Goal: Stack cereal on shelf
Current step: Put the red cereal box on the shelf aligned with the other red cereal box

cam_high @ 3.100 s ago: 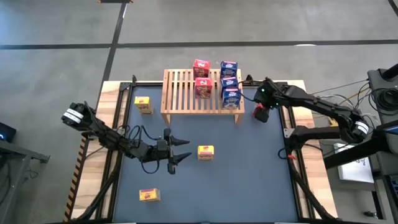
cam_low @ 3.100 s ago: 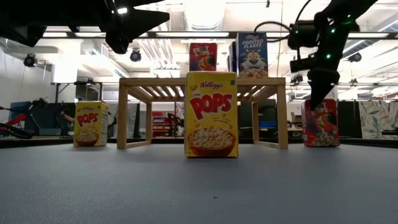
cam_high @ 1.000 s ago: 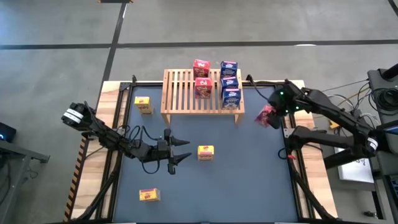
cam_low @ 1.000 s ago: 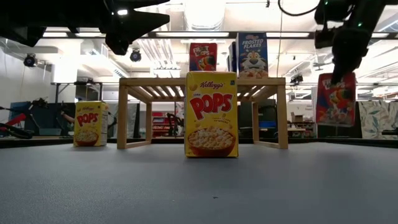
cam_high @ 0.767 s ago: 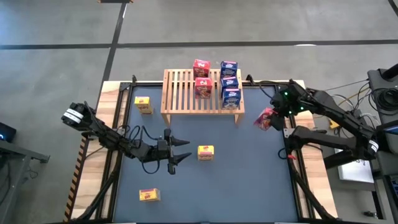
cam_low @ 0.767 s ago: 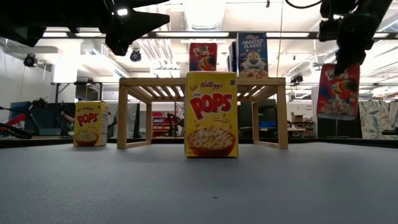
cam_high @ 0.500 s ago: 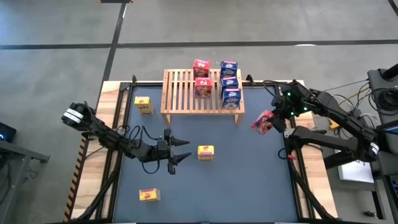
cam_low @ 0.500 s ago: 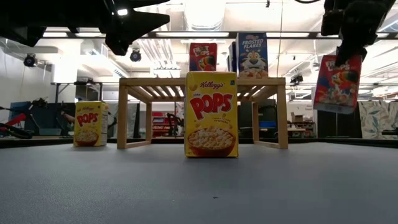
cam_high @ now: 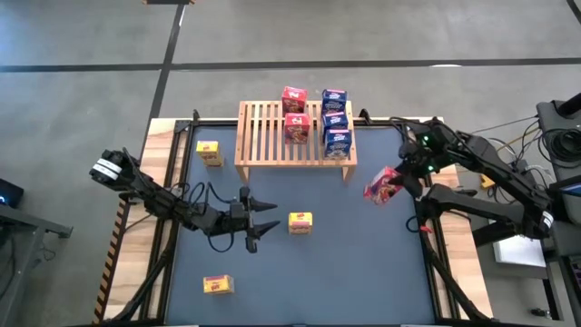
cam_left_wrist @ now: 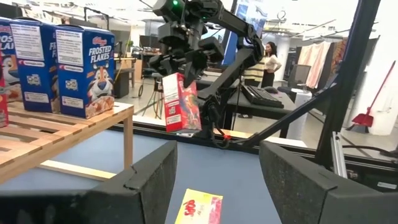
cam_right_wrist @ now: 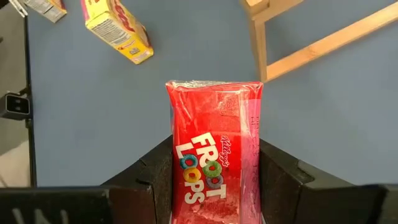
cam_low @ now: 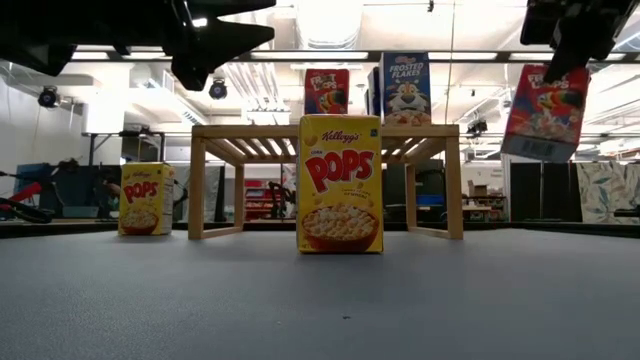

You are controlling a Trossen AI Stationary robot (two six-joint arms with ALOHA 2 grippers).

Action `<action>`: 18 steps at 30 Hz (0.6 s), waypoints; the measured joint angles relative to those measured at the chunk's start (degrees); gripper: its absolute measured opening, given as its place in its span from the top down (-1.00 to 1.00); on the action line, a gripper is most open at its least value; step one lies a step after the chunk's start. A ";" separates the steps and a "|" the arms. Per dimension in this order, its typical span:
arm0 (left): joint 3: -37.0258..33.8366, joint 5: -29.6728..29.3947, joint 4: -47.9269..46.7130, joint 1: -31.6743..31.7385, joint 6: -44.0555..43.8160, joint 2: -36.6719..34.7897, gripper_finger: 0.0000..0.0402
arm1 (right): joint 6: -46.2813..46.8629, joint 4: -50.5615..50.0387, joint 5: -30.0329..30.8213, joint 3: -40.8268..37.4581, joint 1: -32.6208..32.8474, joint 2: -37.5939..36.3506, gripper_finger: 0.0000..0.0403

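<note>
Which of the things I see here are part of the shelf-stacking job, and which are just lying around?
Part of the job:
- red box held by the right gripper
- shelf, with two red boxes and three blue boxes on it
- three yellow boxes on the table
- left gripper, open, waiting

Just lying about:
- desks and a person in the room beyond

robot lab: desks [cam_left_wrist: 261, 99], ceiling ducts [cam_low: 300, 30], bare concrete floor [cam_high: 272, 36].

Red box [cam_high: 381, 186], yellow boxes [cam_high: 300, 222], pale wood shelf [cam_high: 272, 136].
</note>
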 joint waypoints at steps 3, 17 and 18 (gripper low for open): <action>0.00 0.00 -0.04 0.00 -0.41 -0.01 -0.05 | 0.02 0.01 -2.60 0.00 0.00 -0.54 0.17; 0.00 0.17 1.09 0.01 -3.37 0.01 -0.06 | 1.35 0.02 -7.40 1.52 0.76 -2.68 0.17; 0.00 0.16 1.38 0.04 -3.89 -0.01 -0.06 | 1.62 0.00 -7.44 1.81 0.76 -2.70 0.17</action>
